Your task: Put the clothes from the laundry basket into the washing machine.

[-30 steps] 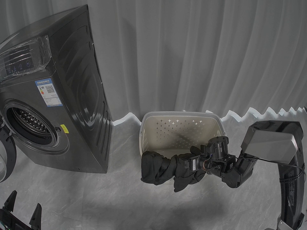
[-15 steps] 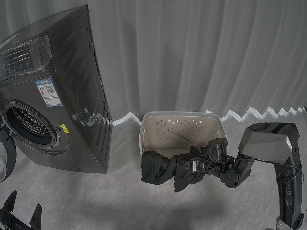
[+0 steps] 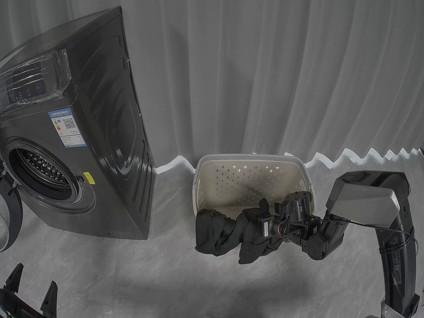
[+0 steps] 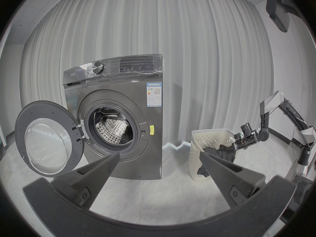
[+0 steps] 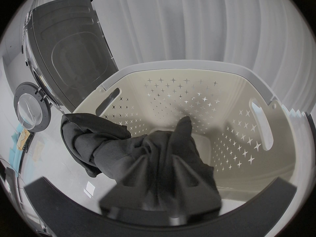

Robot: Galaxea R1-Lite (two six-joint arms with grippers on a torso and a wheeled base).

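Head view, nearest first: left gripper (image 3: 34,275) sits low, fingers spread apart. Right gripper (image 3: 260,229) is clenched on the black garment (image 3: 221,235) — draped over the near rim of the laundry basket (image 3: 247,157). Washing machine (image 3: 101,124) at left, door (image 4: 46,137) open — curtain (image 3: 265,67) behind.

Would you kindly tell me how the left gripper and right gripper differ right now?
The left gripper is open and empty; the right gripper is shut on the black garment. The left gripper faces the washing machine; the right gripper is at the laundry basket. Both are dark.

Grey floor (image 3: 132,270) — washing machine (image 3: 88,133) and laundry basket (image 3: 247,179) (near, apart).
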